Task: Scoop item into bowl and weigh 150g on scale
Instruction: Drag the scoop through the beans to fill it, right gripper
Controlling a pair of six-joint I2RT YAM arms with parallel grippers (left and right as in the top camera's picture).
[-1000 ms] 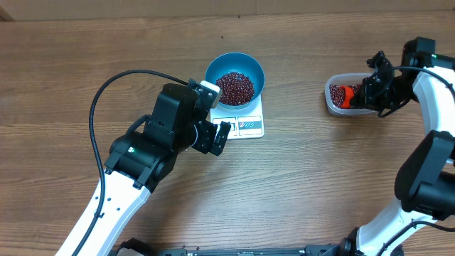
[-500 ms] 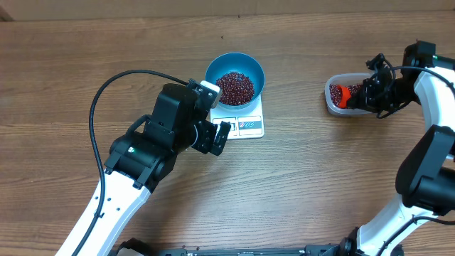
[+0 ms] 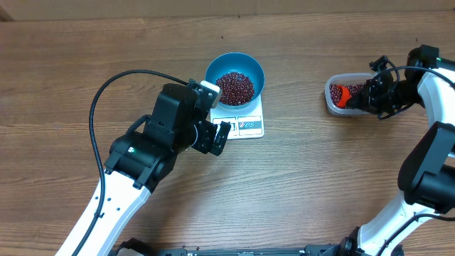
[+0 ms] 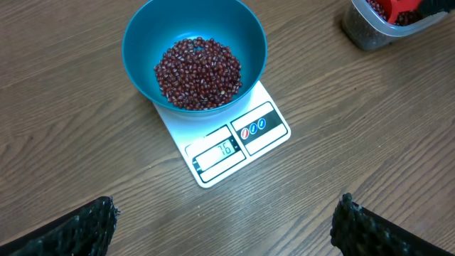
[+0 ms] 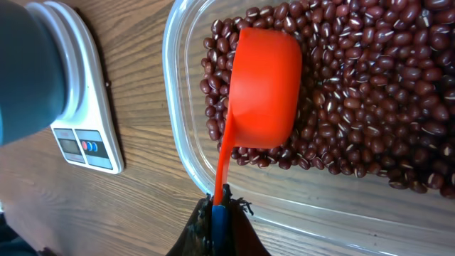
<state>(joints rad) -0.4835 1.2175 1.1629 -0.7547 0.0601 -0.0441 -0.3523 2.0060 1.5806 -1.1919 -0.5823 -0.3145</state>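
The blue bowl [image 3: 235, 78] [image 4: 193, 62] stands on the white scale [image 3: 245, 124] [image 4: 226, 146] and holds a pile of dark red beans [image 3: 234, 87] [image 4: 198, 73]. More beans [image 5: 355, 107] fill a clear plastic tub [image 3: 344, 97] [image 5: 185, 149] at the right. My right gripper [image 3: 370, 96] [image 5: 220, 213] is shut on the handle of an orange scoop [image 3: 340, 94] [image 5: 264, 89], whose cup lies among the tub's beans. My left gripper [image 3: 213, 136] [image 4: 224, 227] hovers open just in front of the scale, its fingertips [image 4: 89, 227] wide apart with nothing between them.
Wooden tabletop [image 3: 313, 178] all around. A black cable [image 3: 117, 82] loops over the left arm. The scale's display [image 4: 217, 151] faces my left wrist camera. The tub sits well right of the scale.
The right gripper and scoop have stayed almost in place within the tub. The left arm has not moved.
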